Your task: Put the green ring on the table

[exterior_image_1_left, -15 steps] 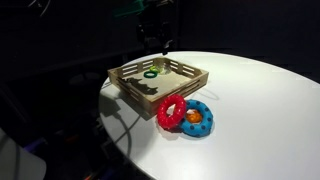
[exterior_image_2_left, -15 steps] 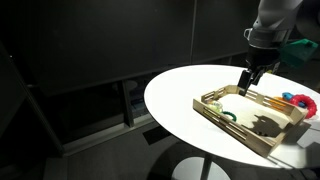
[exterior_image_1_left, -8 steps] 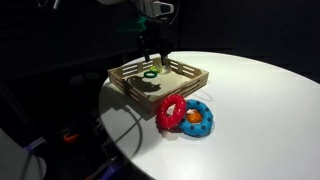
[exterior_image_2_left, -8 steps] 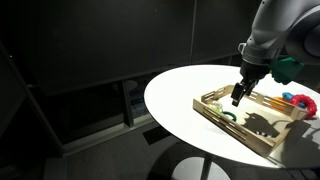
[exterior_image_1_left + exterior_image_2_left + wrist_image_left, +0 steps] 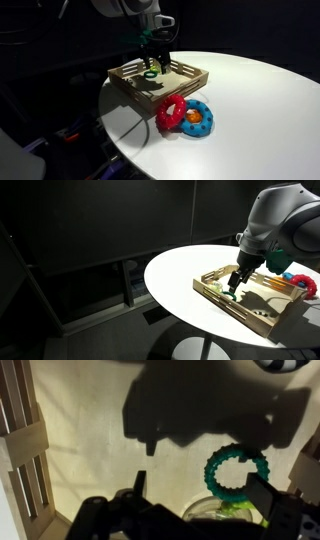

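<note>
One arm reaches down from above w/ its wrist pointed nearly straight down, the tool lowered inside the wooden tray in an exterior view. From another angle the arm bends over from the far right, tool just above the tray floor. In the wrist view the tool has its jaws spread wide, nothing held betw. them. The green ring lies flat on the tray floor, just ahead of the right-hand finger; that finger overlaps the ring's edge, can't tell if touching. In an exterior view the green ring sits toward the tray's far side, directly under the tool. On the white tabletop, near the tray's right corner, the red ring and blue ring overlap.
</note>
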You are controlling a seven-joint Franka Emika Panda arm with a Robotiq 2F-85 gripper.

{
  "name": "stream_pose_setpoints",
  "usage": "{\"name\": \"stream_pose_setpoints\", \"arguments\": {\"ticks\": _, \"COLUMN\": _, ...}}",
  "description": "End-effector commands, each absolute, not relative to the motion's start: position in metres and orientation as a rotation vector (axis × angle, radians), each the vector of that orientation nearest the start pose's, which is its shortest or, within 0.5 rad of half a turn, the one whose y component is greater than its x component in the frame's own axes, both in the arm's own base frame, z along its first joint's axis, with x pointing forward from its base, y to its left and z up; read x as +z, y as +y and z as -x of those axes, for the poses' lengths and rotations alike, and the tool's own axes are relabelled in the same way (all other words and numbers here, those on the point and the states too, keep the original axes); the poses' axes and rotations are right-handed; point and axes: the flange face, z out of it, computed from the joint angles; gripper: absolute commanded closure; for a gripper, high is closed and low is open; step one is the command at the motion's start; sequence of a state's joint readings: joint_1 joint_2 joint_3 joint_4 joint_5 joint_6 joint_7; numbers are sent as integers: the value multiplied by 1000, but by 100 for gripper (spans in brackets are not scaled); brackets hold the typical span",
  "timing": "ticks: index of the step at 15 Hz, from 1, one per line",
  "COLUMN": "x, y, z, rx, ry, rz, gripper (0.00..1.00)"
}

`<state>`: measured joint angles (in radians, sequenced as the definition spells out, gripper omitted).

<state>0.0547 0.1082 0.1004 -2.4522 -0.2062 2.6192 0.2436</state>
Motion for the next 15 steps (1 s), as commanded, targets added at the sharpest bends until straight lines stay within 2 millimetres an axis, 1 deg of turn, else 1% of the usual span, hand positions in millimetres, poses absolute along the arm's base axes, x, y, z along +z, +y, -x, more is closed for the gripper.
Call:
{"name": "stream_pose_setpoints", "arguments": {"ticks": 1, "x": 251, "y": 81, "z": -486, "rx": -116, "ry": -139, "rz": 3207, "gripper": 0}}
{"name": "stream_pose_setpoints", "arguments": {"ticks": 7, "x": 240, "y": 82, "z": -487, "rx": -91, "ry": -146, "rz": 3215, "gripper": 0}}
{"name": "stream_pose_setpoints", "arguments": {"ticks": 13, "x": 241, "y": 77, "z": -497, "rx": -111, "ry": -130, "rz": 3228, "gripper": 0}}
{"name": "stream_pose_setpoints", "arguments": {"ticks": 14, "x": 241, "y": 77, "z": -498, "rx": -112, "ry": -134, "rz": 3234, "gripper": 10}}
{"name": "stream_pose_setpoints", "arguments": {"ticks": 15, "x": 240, "y": 77, "z": -499, "rx": -112, "ry": -136, "rz": 3235, "gripper": 27}}
